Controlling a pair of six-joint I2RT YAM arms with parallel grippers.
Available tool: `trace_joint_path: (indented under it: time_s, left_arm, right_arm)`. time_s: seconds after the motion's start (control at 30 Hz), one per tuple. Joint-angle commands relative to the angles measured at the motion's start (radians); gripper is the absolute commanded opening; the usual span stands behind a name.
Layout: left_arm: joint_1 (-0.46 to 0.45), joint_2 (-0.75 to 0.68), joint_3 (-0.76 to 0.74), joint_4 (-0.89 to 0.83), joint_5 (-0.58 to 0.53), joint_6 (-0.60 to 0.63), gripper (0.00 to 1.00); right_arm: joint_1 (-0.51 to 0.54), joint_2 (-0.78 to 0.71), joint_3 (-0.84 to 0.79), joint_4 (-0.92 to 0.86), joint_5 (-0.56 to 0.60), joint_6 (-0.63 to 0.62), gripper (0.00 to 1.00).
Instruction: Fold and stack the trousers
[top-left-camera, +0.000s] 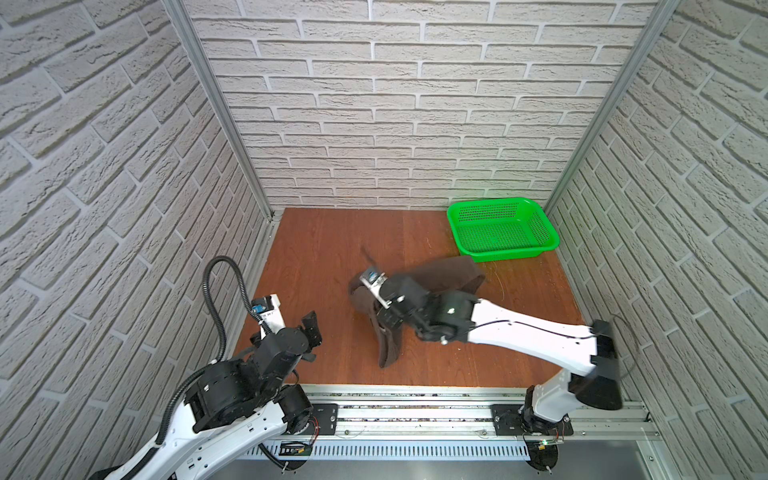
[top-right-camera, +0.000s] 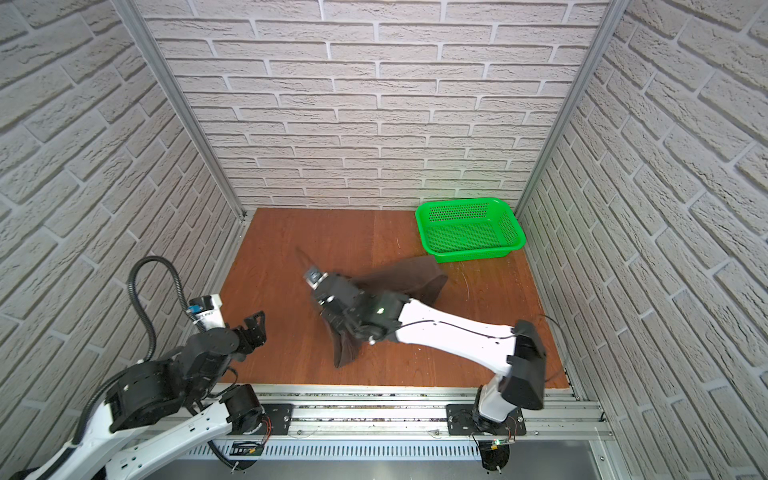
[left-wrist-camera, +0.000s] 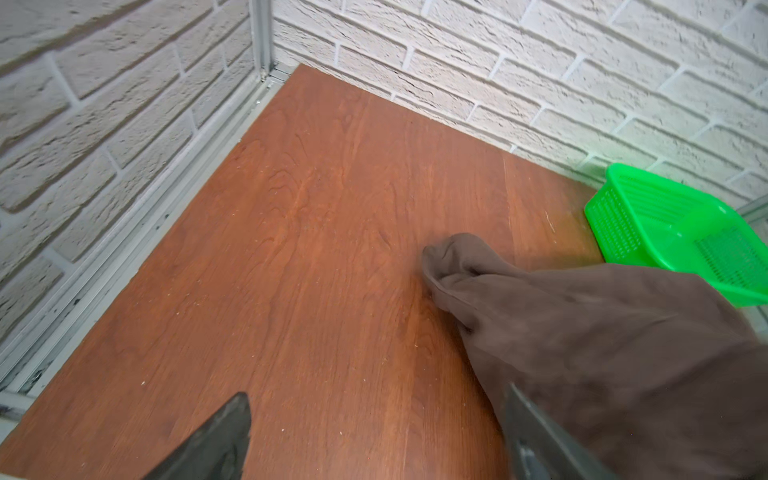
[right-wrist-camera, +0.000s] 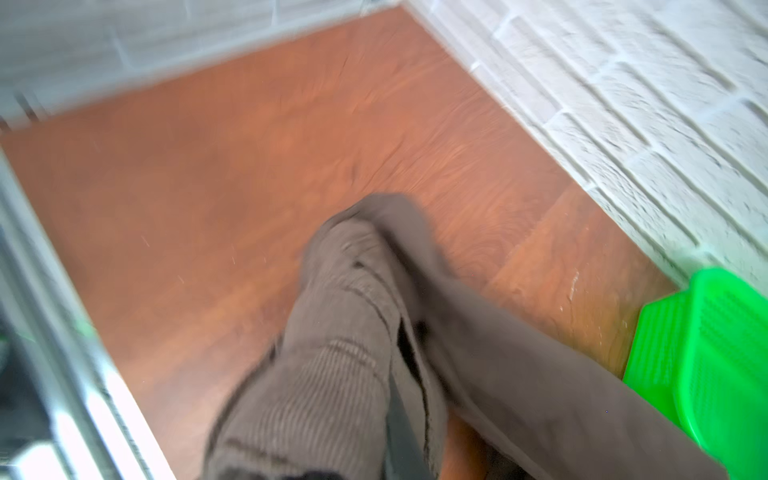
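**A bunched grip could spoil the fold**

The trousers (top-left-camera: 449, 276) lay crumpled near the middle of the desk (top-left-camera: 316, 249). One part spread toward the green basket (top-left-camera: 500, 226) and another trailed toward the front rail. The right gripper (top-left-camera: 365, 296) was pinched shut on a wad of the cloth, with several layers gathered together in the blurred right wrist view. The left gripper (left-wrist-camera: 378, 399) stood wide open and empty over bare desk, beside the cloth and not touching it.

The likeliest trouble was the grip itself. It held a wad rather than a single hem or waistband edge, so a lift would probably drag the whole heap and twist the legs instead of laying them flat. The soft fabric could also slip from the pinch under its own hanging weight. The far end lay just beside the basket, so a pull might nudge it. Nothing pinned the rest of the garment, which could slide across the smooth desk.
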Motion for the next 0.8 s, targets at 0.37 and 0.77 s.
trace_joint_path:
  time_s: [0.37,0.77]
  left_arm:
    - [-0.038,0.523,-0.088,0.757,0.399,0.210,0.98]
    - [-0.111,0.822,-0.106,1.062,0.499,0.129,0.98]
  right_arm:
    - [-0.406,-0.231,0.304,-0.329,-0.201,0.342,0.06]
    - [-0.508,-0.267,0.378,-0.343,-0.170,0.382,0.06]
